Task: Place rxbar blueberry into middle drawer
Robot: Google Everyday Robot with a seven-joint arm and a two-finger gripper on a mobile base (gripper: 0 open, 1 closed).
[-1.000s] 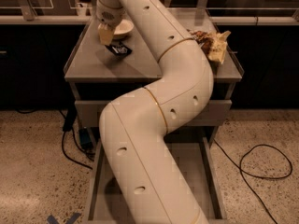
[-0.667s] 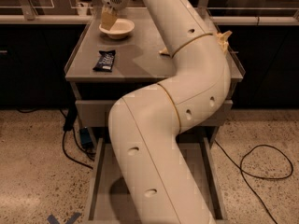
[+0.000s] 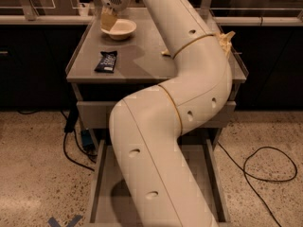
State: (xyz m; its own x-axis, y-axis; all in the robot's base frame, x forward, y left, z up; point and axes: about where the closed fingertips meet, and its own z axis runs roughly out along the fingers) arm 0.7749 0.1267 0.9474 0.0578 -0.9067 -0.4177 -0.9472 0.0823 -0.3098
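Observation:
The rxbar blueberry (image 3: 106,61), a dark navy bar with white lettering, lies flat on the grey counter top (image 3: 142,65) near its front left. My gripper (image 3: 109,19) hangs at the left, high above the bar, and hides the edge of an off-white bowl (image 3: 121,30) behind it. It holds nothing that I can see. A drawer (image 3: 100,174) stands pulled out low under the counter. My arm crosses most of its inside.
A brown-and-yellow chip bag (image 3: 226,40) sits at the counter's right edge, partly behind my arm. A closed drawer front (image 3: 92,115) lies just under the counter top. Black cables (image 3: 265,164) run over the speckled floor on both sides.
My gripper has risen from just over the bar. The bar now lies fully exposed on the counter.

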